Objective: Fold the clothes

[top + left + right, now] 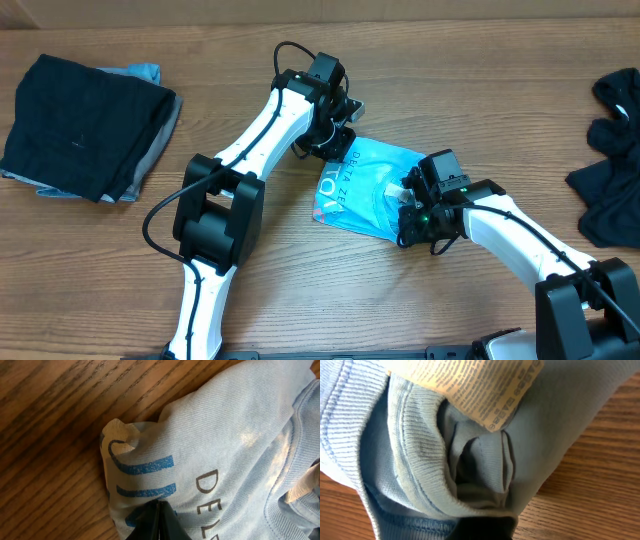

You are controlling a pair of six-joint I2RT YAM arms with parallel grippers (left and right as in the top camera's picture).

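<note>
Centrally, a light blue T-shirt [365, 185] is seen lying bunched into a compact shape on the wooden table [300, 290], with its white print and lettering turned up. Its upper left corner is below the left gripper [338, 148], whose dark fingers are seen closed on nothing above the fabric in the left wrist view. Its right edge, near the collar, is clamped by the right gripper [407, 205]; gathered cloth and ribbed collar are seen drawn in between the closed jaws, just below a tan care label [470, 385]. Well to the left of the T-shirt, a folded stack of dark garments [85, 125] is set. Well to its right, loose black garments [612, 160] are heaped.
</note>
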